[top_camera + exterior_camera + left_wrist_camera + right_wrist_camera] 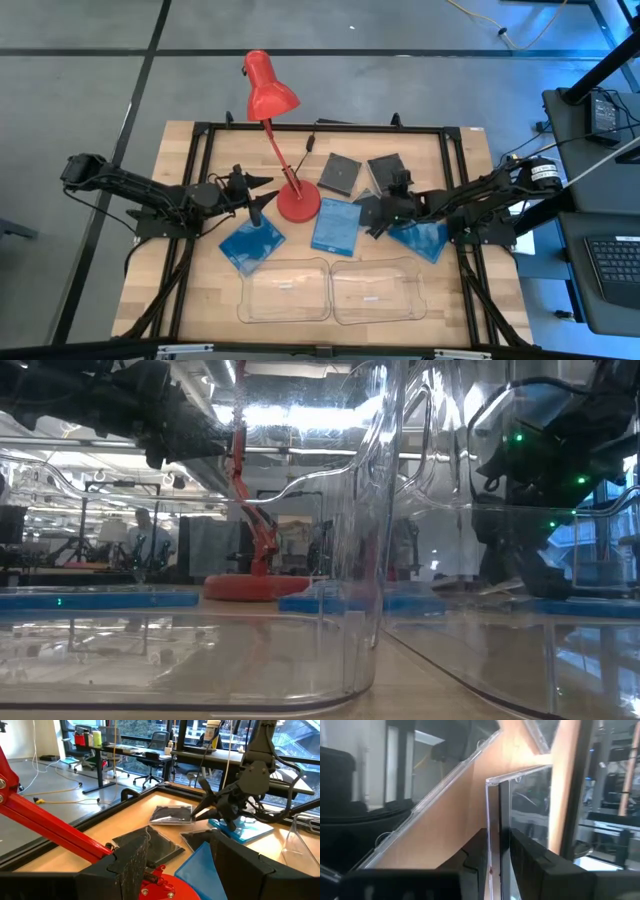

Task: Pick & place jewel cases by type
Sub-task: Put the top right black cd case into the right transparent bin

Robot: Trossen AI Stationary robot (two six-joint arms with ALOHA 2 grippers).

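Right gripper (378,216) was clamped on a dark jewel case (496,820) held edge-up right of the lamp base (298,205); I judged the trays (330,290) lay nearer (left gripper (258,200) parted, empty).

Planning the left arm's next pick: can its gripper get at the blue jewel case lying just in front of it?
Probably yes. The left gripper is open just behind that blue jewel case, whose top lies bare; the lamp base sits alongside, not between.
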